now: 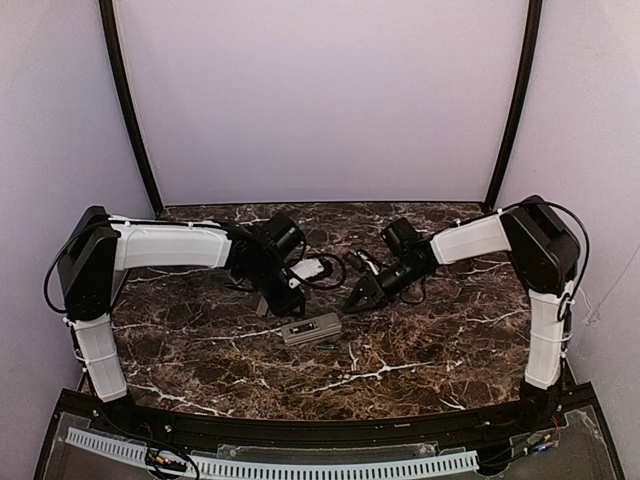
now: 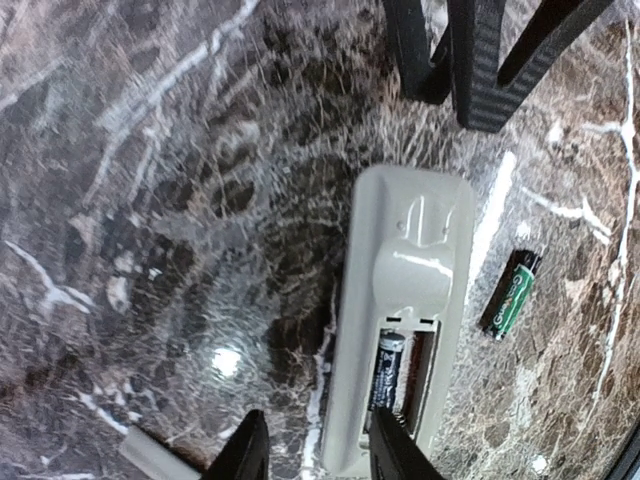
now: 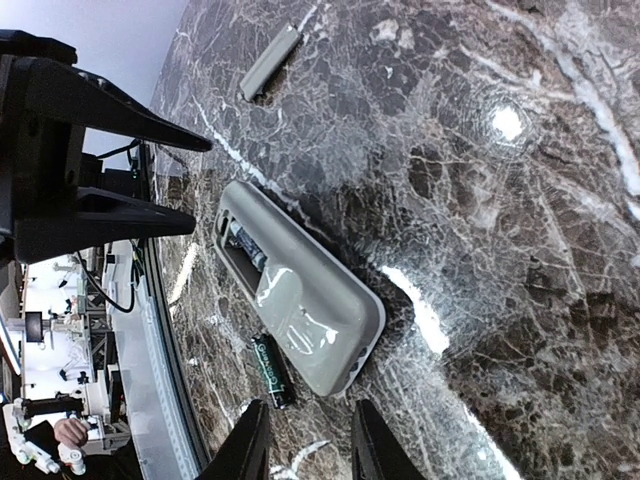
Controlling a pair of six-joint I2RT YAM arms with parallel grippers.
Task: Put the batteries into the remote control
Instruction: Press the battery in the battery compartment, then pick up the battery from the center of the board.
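The remote control [image 1: 312,328] lies back-up on the marble table, its battery bay open. In the left wrist view [image 2: 412,290] one dark battery [image 2: 387,370] sits in the bay beside a vacant slot. It shows the same in the right wrist view [image 3: 300,290], with that battery [image 3: 243,246] inside. A second battery with green print [image 2: 512,293] lies loose beside the remote, also seen in the right wrist view [image 3: 272,370] and from above [image 1: 327,346]. My left gripper [image 2: 320,455] is open above the remote's bay end. My right gripper [image 3: 310,445] is open near the other end.
A grey strip, apparently the battery cover [image 3: 270,62], lies on the table beyond the remote's bay end; its tip shows in the left wrist view [image 2: 150,455]. The two grippers [image 1: 288,303] [image 1: 356,299] flank the remote closely. Cables hang between the arms.
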